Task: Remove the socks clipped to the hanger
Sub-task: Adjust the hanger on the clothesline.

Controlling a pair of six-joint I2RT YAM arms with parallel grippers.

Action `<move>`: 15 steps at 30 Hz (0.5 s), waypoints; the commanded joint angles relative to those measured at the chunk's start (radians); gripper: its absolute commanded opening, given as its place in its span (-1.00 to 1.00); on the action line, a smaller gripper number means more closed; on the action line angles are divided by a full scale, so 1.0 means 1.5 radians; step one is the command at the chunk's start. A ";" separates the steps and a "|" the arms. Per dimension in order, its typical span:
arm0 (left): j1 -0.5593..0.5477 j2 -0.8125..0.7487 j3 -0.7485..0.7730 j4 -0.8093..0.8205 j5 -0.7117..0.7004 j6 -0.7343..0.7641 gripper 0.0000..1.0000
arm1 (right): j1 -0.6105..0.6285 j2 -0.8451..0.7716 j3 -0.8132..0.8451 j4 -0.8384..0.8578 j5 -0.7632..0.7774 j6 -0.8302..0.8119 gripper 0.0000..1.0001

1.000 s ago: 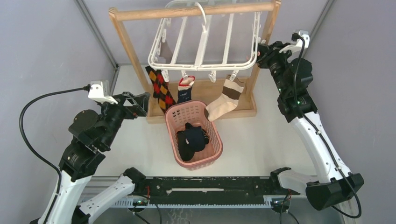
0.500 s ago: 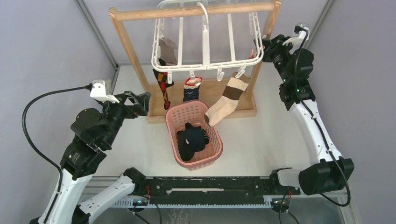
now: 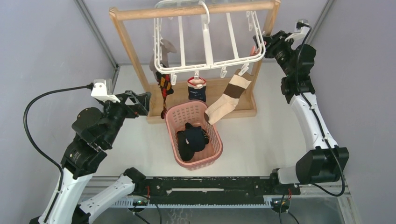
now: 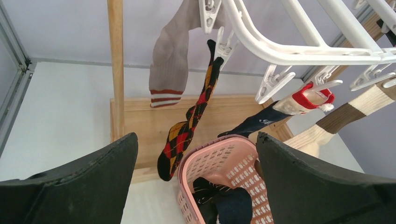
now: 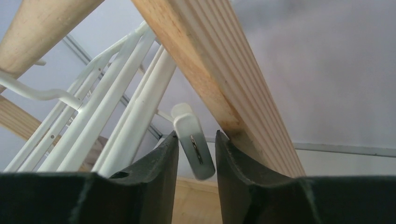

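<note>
**Four socks yet to be unclipped, both grippers near the hanger**

At the left, the left gripper (image 3: 142, 103) is held wide open with nothing in it, poised beside the rack's (image 3: 140, 12) left post and aimed up at the hanger (image 3: 207, 44). The hanger is hooked over the rack's top bar and hangs tilted. From its left end a grey sock (image 4: 170, 60) is hung, and just beside it an argyle sock (image 4: 187, 130), both framed between the left fingers in the wrist view.

Further right, a red-cuffed sock (image 4: 254, 123) is clipped near the middle, above the basket (image 3: 215, 137). Black socks (image 3: 191, 140) are already gathered inside the basket. A banded sock (image 3: 226, 100) dangles from the next clip along, its toe near the basket's far rim.

At the far right, the right gripper (image 3: 264, 44) is raised to the hanger's corner, close against the rack's right post. An empty-looking clip (image 5: 194, 144) is seen between its narrowly parted fingers. Whether the clip is actually being pinched cannot be told.

The step is judged to be steadying or repositioning the frame so a sock can be taken. It would be done best if the frame were kept from swinging (it hangs by a single hook). A sock should be gripped low on its body, and the pull should be made straight down out of the clip rather than sideways. The wooden post should be kept clear of the right fingers. The sock should be released only once it is over the basket.
</note>
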 commanded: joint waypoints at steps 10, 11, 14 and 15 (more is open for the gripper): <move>-0.002 0.001 0.018 0.004 -0.003 0.006 1.00 | -0.046 -0.033 0.021 -0.011 -0.044 0.027 0.50; -0.002 0.000 0.018 0.004 -0.002 0.005 1.00 | -0.048 -0.043 0.018 -0.021 -0.043 0.027 0.54; -0.002 -0.003 0.018 0.003 0.002 0.001 0.99 | -0.052 -0.066 -0.001 -0.037 -0.042 0.026 0.62; -0.002 -0.004 0.018 0.002 0.003 0.001 1.00 | -0.053 -0.074 -0.008 -0.041 -0.041 0.026 0.63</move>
